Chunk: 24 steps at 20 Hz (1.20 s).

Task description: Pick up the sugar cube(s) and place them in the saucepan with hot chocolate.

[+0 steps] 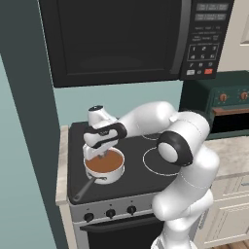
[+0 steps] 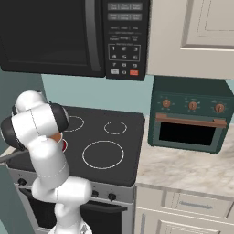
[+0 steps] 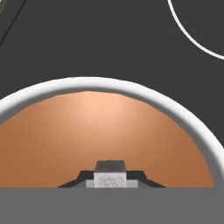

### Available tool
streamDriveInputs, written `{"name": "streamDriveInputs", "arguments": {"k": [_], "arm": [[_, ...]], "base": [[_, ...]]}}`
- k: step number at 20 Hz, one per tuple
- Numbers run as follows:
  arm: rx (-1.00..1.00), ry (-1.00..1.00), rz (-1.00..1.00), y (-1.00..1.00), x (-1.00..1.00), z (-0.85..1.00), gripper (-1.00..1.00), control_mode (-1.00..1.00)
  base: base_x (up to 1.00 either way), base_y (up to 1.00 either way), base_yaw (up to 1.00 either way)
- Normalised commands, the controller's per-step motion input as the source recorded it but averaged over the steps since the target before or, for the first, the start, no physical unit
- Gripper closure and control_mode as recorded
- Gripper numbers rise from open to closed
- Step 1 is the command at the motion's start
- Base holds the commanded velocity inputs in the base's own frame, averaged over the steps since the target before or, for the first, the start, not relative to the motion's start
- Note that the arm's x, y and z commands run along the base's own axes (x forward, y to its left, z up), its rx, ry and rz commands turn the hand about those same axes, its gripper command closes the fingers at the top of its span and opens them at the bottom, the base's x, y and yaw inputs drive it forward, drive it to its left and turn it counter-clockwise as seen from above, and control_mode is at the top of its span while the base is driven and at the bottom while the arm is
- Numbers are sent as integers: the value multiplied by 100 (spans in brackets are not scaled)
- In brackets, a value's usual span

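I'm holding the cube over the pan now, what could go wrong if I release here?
1. The gripper holds the sugar cube right over the hot chocolate; a drop from here may splash onto the stovetop.
2. In the left base view the saucepan sits near the stove's front edge, its handle pointing outward; a low retreat could nudge it.
3. The fingers sit low near the liquid, so descending further might dip them.

My arm (image 1: 187, 160) is glossy white, built of fat rounded segments with black bands at the joints. The wrist link (image 1: 104, 133) carries a black collar, and the gripper (image 3: 110, 180) ends in small dark finger tips.
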Motion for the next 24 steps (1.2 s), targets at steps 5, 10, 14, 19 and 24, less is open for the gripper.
{"name": "streamDriveInputs", "arguments": {"k": [5, 10, 14, 19, 24], "arm": [[0, 0, 0, 0, 0, 0, -100, -100], [0, 0, 0, 0, 0, 0, -100, -100], [0, 0, 0, 0, 0, 0, -100, -100], [0, -1, 0, -3, 0, 0, -100, -100], [0, -10, 0, -4, -8, 19, -100, -100]], "base": [[0, 0, 0], [0, 0, 0], [0, 0, 0], [0, 0, 0], [0, 0, 0]]}}
